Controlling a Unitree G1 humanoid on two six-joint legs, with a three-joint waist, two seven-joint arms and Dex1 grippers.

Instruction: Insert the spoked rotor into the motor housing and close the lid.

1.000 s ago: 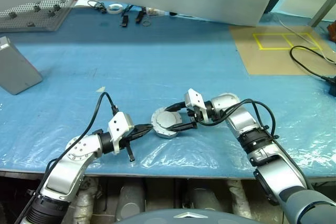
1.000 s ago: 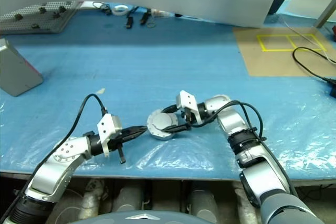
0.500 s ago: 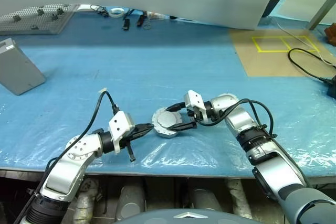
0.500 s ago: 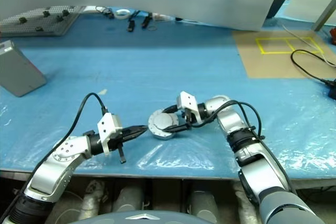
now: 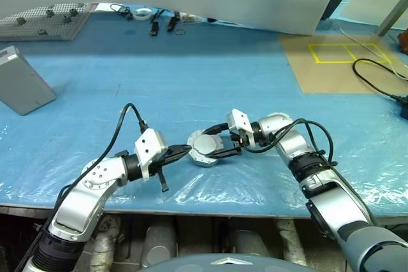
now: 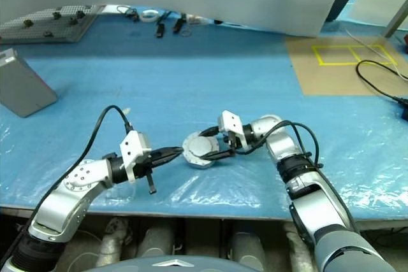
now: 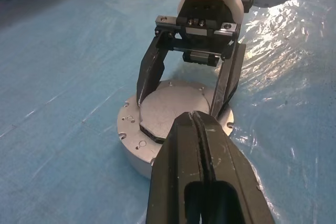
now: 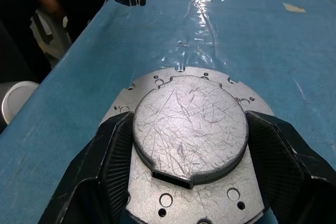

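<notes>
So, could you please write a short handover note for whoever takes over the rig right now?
Left gripper: shut, holding nothing, tips just beside the rim of the motor housing.
Right gripper: its fingers sit on either side of the lid, against its edge.
Things: the housing sits on the blue table cover near the front edge. The lid lies flat on top of it, plain grey back up, so the rotor cannot be seen.
Done: the lid appears placed on the housing.
Left: check that the lid is fully seated, then release and pull both arms back.

A grey box (image 5: pixel 20 81) rests on the blue table (image 5: pixel 210 68).
</notes>
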